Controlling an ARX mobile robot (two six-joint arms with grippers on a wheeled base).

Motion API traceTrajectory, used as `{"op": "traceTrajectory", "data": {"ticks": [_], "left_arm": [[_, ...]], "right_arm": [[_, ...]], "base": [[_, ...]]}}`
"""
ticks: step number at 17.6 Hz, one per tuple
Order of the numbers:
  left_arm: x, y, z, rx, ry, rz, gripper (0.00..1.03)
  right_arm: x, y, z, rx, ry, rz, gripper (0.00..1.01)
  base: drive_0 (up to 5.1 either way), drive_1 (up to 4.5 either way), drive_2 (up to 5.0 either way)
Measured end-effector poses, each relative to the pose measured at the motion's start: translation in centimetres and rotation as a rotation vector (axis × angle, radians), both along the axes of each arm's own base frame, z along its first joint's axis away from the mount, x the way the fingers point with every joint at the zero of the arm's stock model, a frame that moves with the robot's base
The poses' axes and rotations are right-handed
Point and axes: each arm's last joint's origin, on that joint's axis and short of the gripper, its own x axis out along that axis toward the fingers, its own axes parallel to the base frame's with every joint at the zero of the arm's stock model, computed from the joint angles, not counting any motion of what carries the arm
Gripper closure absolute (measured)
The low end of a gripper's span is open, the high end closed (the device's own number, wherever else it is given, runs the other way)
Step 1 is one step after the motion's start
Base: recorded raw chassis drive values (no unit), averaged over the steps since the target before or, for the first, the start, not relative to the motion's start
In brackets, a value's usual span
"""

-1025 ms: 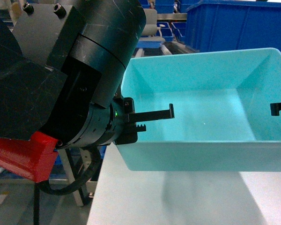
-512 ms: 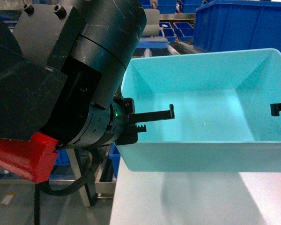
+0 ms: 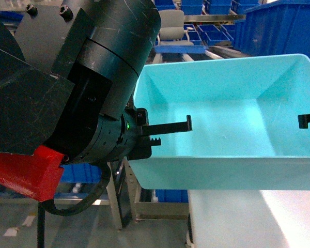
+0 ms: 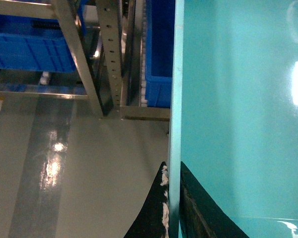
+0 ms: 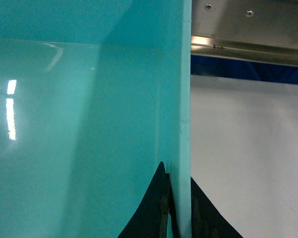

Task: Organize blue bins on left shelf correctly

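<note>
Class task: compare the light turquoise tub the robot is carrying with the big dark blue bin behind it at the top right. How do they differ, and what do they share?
Colour: the turquoise tub is pale cyan; the dark blue bin is deep royal blue.
Support: the tub is gripped at its two side walls by the left hand and right hand; nothing holds the bin.
Position: the tub is near the camera; the bin is farther back.
Shared: both are open-topped rectangular plastic containers.

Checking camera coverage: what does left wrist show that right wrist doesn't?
Left wrist only: grey floor, steel shelf posts and dark blue bins on the rack. Right wrist only: white tabletop and a steel rail over a dark blue strip. Both: the turquoise bin wall pinched between black fingers, one gripper per side.
</note>
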Motion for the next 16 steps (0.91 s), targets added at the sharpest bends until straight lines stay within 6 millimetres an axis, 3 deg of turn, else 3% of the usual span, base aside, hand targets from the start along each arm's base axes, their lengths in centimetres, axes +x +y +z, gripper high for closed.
{"op": "traceTrajectory", "data": {"ticks": [16], "left_arm": [[-0.01, -0.01, 0.0, 0.001, 0.0, 0.0, 1.01]], "right_arm": [[-0.01, 0.0, -0.01, -0.001, 0.0, 0.0, 0.99]], "base": [[-5.0, 2.41, 2.4]]}}
